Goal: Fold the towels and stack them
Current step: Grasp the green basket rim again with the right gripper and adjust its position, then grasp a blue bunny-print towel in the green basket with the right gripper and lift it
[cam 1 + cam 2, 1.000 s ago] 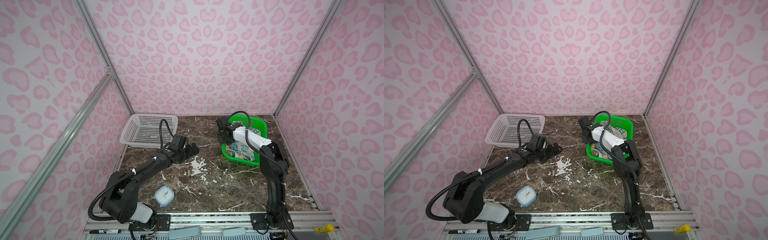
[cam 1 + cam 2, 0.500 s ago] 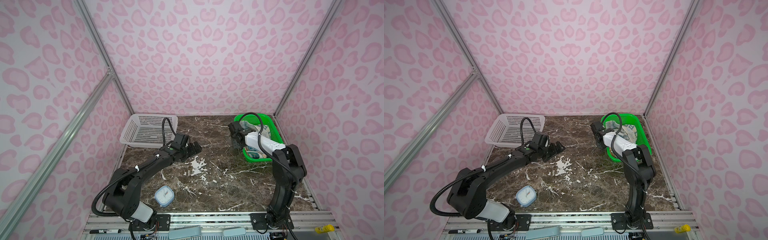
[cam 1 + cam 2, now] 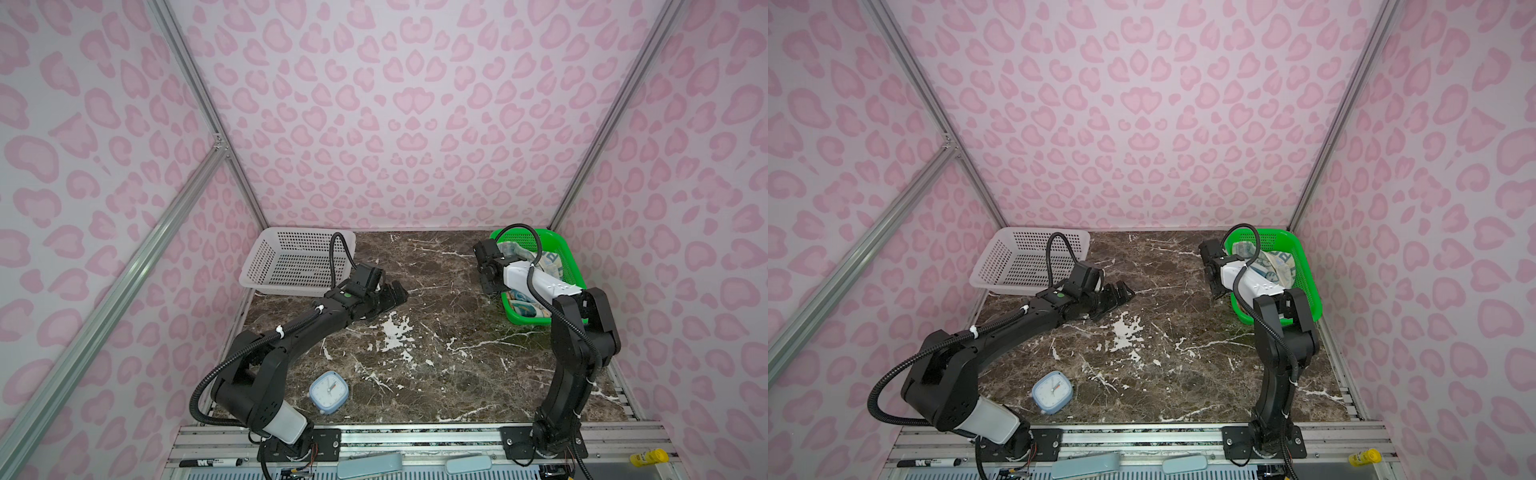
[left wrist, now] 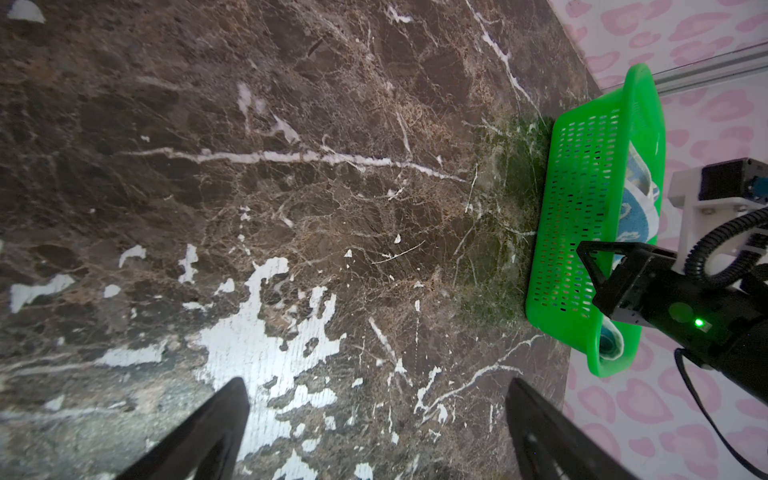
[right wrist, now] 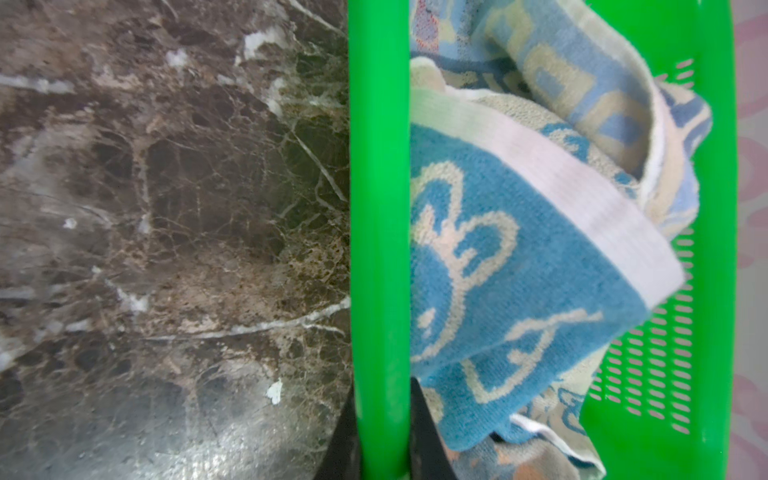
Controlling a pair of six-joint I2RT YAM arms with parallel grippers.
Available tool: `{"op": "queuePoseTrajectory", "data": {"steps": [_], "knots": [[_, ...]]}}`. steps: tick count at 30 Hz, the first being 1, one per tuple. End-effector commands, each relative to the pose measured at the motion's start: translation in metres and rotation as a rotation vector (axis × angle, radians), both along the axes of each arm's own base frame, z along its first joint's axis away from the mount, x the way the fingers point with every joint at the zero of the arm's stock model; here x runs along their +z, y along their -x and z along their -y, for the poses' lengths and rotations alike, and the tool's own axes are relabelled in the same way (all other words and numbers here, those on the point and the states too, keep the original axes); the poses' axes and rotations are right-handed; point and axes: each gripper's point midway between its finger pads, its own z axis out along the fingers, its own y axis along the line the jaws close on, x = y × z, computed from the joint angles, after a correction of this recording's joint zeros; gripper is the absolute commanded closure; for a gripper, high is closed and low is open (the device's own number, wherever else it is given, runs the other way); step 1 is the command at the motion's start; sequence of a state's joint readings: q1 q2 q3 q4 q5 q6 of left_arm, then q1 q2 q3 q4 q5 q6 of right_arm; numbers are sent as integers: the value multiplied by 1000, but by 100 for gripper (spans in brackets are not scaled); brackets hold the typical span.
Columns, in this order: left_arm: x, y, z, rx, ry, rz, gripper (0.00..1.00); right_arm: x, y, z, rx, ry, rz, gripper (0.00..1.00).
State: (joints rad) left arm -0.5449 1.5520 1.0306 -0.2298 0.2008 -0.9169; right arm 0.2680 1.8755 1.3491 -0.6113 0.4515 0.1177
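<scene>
A white basket (image 3: 291,262) stands at the far left of the marble worktop (image 3: 436,345). Just beside it, the left end effector (image 3: 392,294) sits low over the stone, jaws spread wide and gripping nothing. To the right, the right end effector (image 5: 382,419) is clamped on the green basket (image 3: 524,319), one finger on each side of the rim facing the worktop's middle. The towels (image 5: 498,270) lie crumpled inside it, blue on top.

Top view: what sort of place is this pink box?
Probably a robot test booth: pink panels on aluminium rails box in a marble tabletop, two black arms are bolted at its front, and towels sit in a green basket.
</scene>
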Motion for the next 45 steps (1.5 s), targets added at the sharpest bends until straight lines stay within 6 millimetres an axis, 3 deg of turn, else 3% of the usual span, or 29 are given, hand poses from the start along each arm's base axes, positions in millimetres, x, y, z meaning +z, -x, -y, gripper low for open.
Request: {"op": "queuePoseTrajectory", "data": {"steps": [1,3,6,9,12,16,21,24,29,35,37,42,45], "knots": [[11,-6,6,-6,35,50,3,-3,8,-2,26,-7,-35,84],[22,-6,9,-12,65,105,3,8,8,-2,20,-23,-10,75],[40,-6,13,-28,77,175,3,29,7,-14,37,-117,44,45],[52,-6,21,-74,69,218,3,62,6,-26,51,-256,130,24],[60,-6,31,-114,63,245,3,89,5,-11,-25,-373,221,8],[62,-14,43,-145,51,255,3,90,-1,32,-209,-559,287,1],[67,-26,67,-173,70,255,3,58,-9,67,-338,-642,255,2],[67,-30,82,-196,69,252,3,35,-16,70,-364,-705,224,9],[55,-32,89,-202,61,229,3,10,-26,66,-372,-742,198,33],[44,-27,83,-189,49,213,3,7,-33,60,-361,-773,202,87],[46,-26,81,-186,48,218,3,19,-32,56,-346,-773,220,100],[67,-24,74,-177,49,277,3,78,-29,38,-246,-704,292,100],[87,-21,66,-169,53,344,3,128,-29,17,-135,-631,351,100]]}}
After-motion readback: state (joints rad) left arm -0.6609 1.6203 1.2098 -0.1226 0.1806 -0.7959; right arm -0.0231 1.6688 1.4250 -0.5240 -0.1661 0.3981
